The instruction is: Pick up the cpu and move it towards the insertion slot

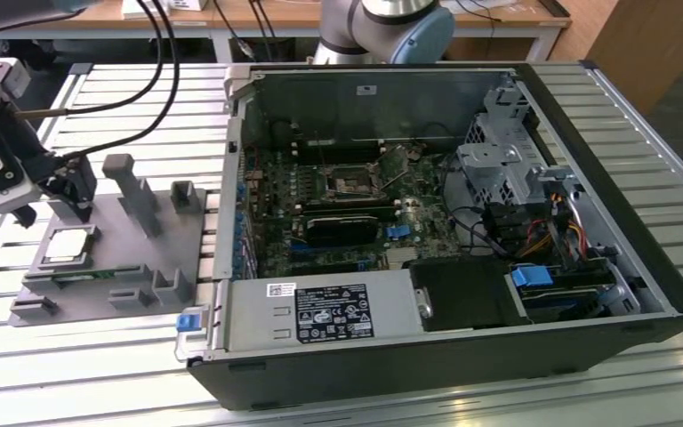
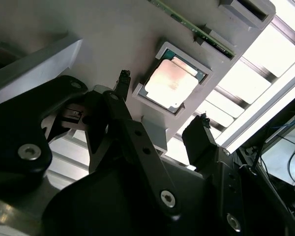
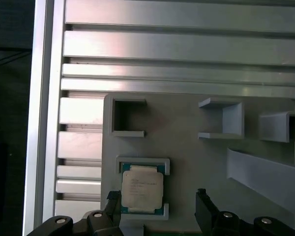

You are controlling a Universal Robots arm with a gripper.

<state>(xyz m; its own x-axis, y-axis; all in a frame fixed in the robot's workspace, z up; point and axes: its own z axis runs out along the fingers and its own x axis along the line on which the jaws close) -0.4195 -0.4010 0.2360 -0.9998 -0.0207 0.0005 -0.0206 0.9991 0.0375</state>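
the cpu (image 1: 68, 245) lies flat, silvery top up, in a shallow square recess (image 3: 142, 163) of the grey fixture plate (image 1: 122, 267) on the slatted metal table (image 1: 104, 356) - seated in its pocket, not yet lifted. the gripper (image 1: 75, 209) hangs right over it with its two black fingers spread wide and nothing between them. in both wrist views the chip (image 2: 172, 83) sits beyond the fingertips and roughly between their lines: one fingertip (image 3: 113, 195) is just beside one edge of the chip (image 3: 141, 193), while the other fingertip (image 3: 201, 192) stands off to the far side, so the pincer (image 3: 157, 192) looks a little off-centre over it. the chip is square, so it has no long axis to match; its edges run close to parallel with the fingers in the first wrist view. a narrow green memory stick (image 1: 81, 276) lies in a groove of the same plate, just beside the recess. the two open-sided pockets (image 3: 129, 118) further along the plate hold nothing that can be seen. the insertion slot (image 1: 351, 182) - a dark square framed in metal - sits on the board inside the open computer case (image 1: 461, 356), well apart from the chip, toward the exterior view's right; its dark middle looks vacant, though that is a judgement.
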